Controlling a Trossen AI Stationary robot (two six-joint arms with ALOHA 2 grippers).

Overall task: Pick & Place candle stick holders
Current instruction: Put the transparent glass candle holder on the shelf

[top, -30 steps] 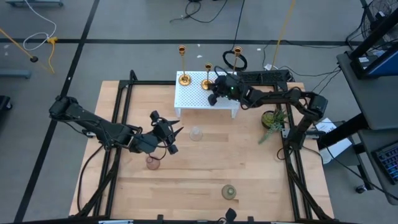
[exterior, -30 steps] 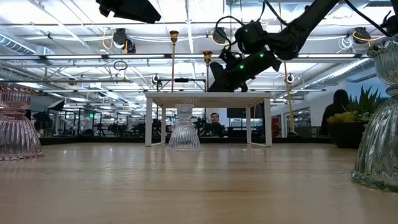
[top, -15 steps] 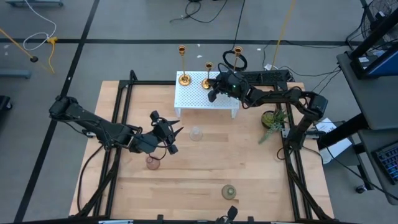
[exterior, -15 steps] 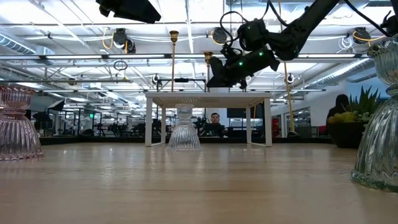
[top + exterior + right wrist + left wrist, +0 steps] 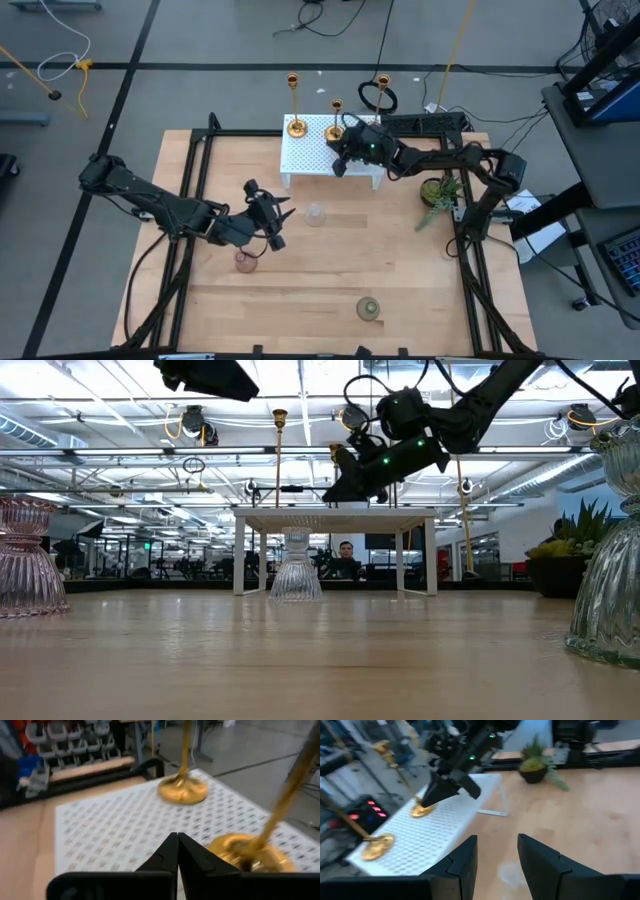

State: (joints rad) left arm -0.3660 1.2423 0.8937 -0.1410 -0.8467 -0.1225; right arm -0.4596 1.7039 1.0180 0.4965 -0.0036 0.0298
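Two gold candlesticks [image 5: 296, 125] [image 5: 333, 133] stand by their round bases on the white perforated stand [image 5: 310, 158]. A third [image 5: 381, 80] shows only its top behind my right arm. My right gripper [image 5: 341, 165] is shut and empty just above the stand, beside the nearer gold base [image 5: 245, 852]; the other base [image 5: 182, 789] lies farther off. My left gripper [image 5: 283, 213] is open and empty above the table, left of the clear glass holder [image 5: 316, 213]. The pink holder [image 5: 246, 262] and the greenish holder [image 5: 368, 308] stand on the table.
A small potted plant [image 5: 437, 192] stands at the table's right, by my right arm's base. Bare wood lies between the stand and the near edge, with the three glass holders spread over it. A person [image 5: 346, 552] shows far behind the table.
My right gripper has tipped and swung over the stand: its fingers now slant down toward the table's left, close by the middle candlestick. The candlesticks and glass holders stand as before.
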